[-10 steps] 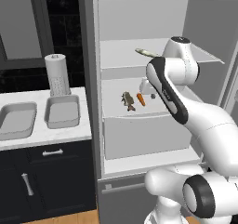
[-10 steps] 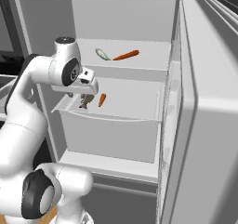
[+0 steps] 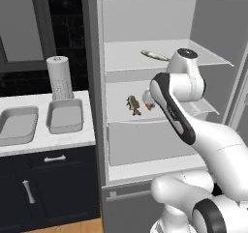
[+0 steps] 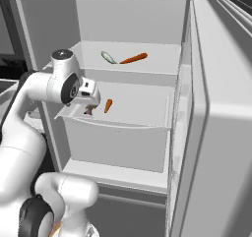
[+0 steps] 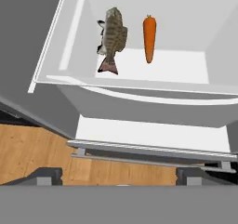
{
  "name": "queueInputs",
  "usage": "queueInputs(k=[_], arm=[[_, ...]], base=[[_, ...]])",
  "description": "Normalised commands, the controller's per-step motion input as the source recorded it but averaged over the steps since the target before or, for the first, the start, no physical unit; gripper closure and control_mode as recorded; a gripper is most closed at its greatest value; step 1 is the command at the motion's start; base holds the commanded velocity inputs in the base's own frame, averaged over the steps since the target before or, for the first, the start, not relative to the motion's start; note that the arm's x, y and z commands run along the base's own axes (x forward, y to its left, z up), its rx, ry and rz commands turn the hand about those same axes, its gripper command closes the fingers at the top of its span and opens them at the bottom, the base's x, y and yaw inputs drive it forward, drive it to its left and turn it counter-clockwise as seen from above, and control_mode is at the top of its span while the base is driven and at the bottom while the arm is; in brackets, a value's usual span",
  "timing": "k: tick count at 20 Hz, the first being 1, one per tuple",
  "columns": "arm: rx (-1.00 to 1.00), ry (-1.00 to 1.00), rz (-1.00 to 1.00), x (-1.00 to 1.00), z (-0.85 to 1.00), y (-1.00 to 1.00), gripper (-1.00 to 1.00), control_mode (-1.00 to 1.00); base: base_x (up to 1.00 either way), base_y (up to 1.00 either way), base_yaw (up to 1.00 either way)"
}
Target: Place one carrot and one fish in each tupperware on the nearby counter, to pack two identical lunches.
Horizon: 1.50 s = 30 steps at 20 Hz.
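Observation:
In the open fridge, a brown fish [image 5: 113, 37] and an orange carrot [image 5: 149, 36] lie side by side on the middle shelf [image 5: 162, 67]. My gripper [image 5: 118, 175] hangs open in front of and above that shelf's front edge, holding nothing. The right base view has the gripper [image 4: 89, 105] just left of the carrot [image 4: 108, 105]. On the top shelf lie a second fish [image 4: 108, 57] and a second carrot [image 4: 134, 59]. Two grey tupperware [image 3: 65, 116] [image 3: 18, 125] stand on the white counter [image 3: 53, 141] left of the fridge.
A paper towel roll [image 3: 59, 77] stands behind the nearer tupperware. The fridge door [image 4: 221, 113] is swung open on the right. Dark cabinets [image 3: 48, 188] with silver handles sit under the counter. Wooden floor [image 5: 32, 148] lies below the fridge.
The hand has sunk slightly in front of the middle shelf. The fish, carrots and tupperware have not moved.

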Motion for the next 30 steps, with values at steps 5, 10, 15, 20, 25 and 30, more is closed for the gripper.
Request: queueInputs(k=[5, 10, 15, 20, 25, 30], arm=[[0.04, -0.16, 0.0, 0.07, -0.42, 0.17, -1.0, -1.0], [0.12, 0.02, 0.0, 0.3, -0.03, 0.0, -1.0, -1.0], [0.06, 0.1, 0.0, 0.61, -0.04, 0.02, -1.0, -1.0], [0.0, 0.04, 0.0, 0.63, -0.18, 0.12, -1.0, -1.0], [0.0, 0.0, 0.0, 0.45, -0.33, 0.03, -1.0, -1.0], [0.0, -0.01, 0.0, 0.44, -0.32, 0.02, -1.0, -1.0]], base=[[0.0, 0.0, 0.0], [0.0, 0.0, 0.0], [0.0, 0.0, 0.0], [0.0, 0.0, 0.0], [0.0, 0.0, 0.0], [0.0, 0.0, 0.0]])
